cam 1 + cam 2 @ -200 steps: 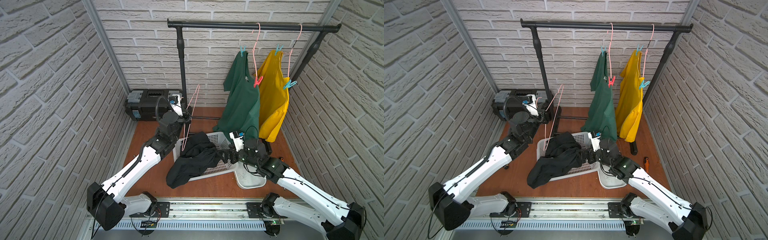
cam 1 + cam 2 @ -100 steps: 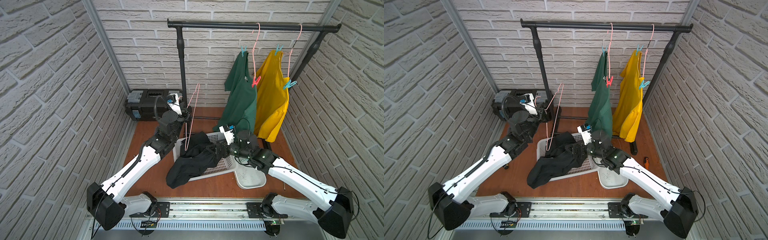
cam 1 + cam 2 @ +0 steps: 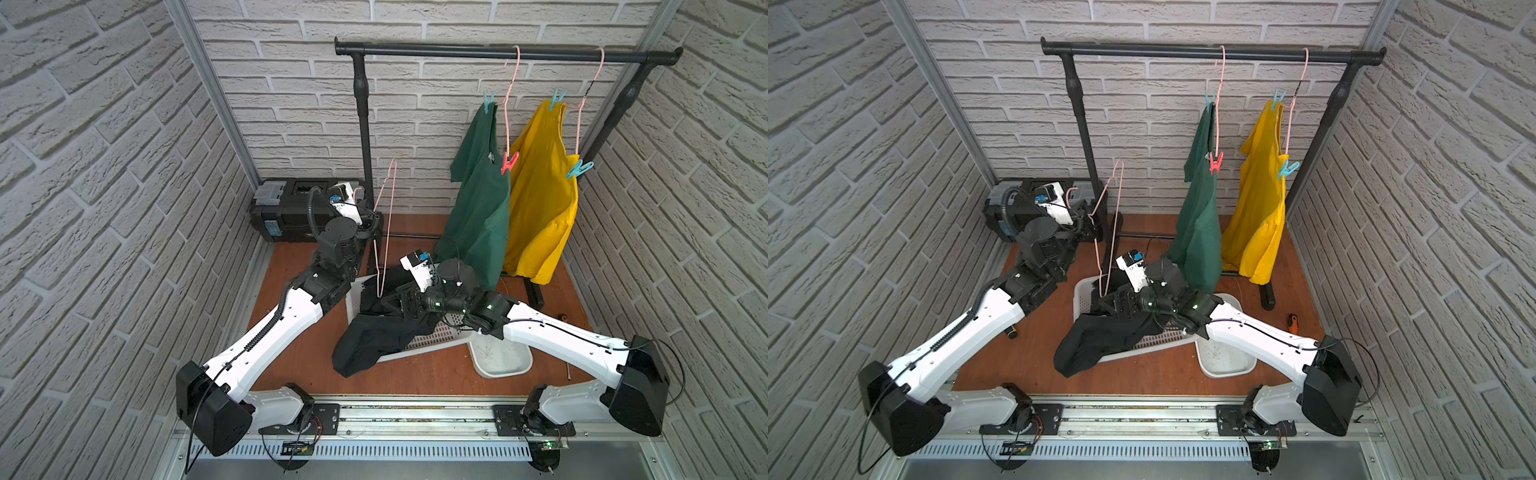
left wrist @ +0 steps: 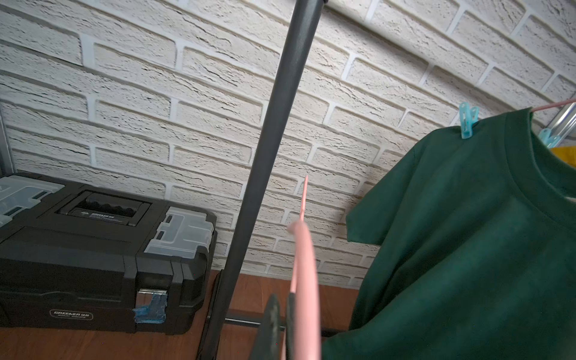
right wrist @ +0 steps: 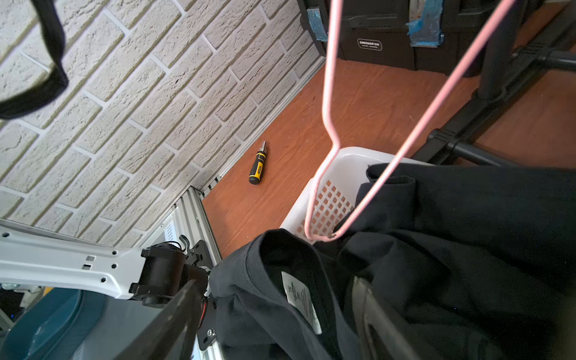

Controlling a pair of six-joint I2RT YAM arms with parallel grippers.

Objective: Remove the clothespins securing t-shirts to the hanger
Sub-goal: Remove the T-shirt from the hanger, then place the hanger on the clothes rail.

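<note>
While your left end effector (image 3: 372,218) is clamping the bare hanger (image 3: 389,195) and your right end effector (image 3: 392,302) is gaping over the freed black t-shirt (image 3: 374,345), four clothespins (image 3: 509,162) are awaiting you.

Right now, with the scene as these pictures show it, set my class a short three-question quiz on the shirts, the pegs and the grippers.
1. True or false: a red clothespin and a teal clothespin both grip the green t-shirt.
2. The left gripper has its jaws shut on: A the bare pink hanger, B the black t-shirt, C a screwdriver.
3. Fill in: ___ clothespins grip the yellow t-shirt.
Key: 1 true; 2 A; 3 two.
</note>
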